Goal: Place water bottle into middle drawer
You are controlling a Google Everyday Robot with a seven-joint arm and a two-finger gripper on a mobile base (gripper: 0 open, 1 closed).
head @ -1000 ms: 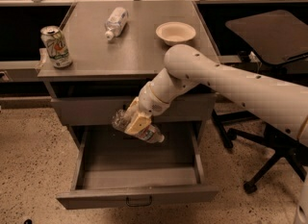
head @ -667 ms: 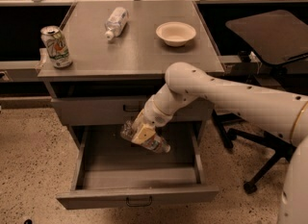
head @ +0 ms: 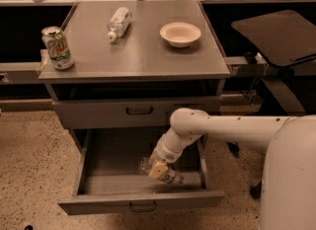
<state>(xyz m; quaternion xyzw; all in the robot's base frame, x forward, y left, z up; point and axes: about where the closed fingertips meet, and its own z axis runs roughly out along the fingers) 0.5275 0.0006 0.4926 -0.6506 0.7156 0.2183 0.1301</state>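
The middle drawer is pulled out wide below the cabinet, its flat front with a small dark handle facing me. My gripper hangs inside the drawer's right half, low over its floor. It is opening around the water bottle, a small clear crinkly bottle lying tilted across the fingers. The bottle's ends stick out on both sides of the gripper. I cannot tell whether the bottle touches the drawer floor.
On the cabinet top stand a soda can at the left, a white-labelled bottle lying down, and a white bowl. The upper drawer front is shut. An office chair stands to the right.
My gripper has carried the water bottle down and to the right, from in front of the upper drawer front into the open middle drawer.
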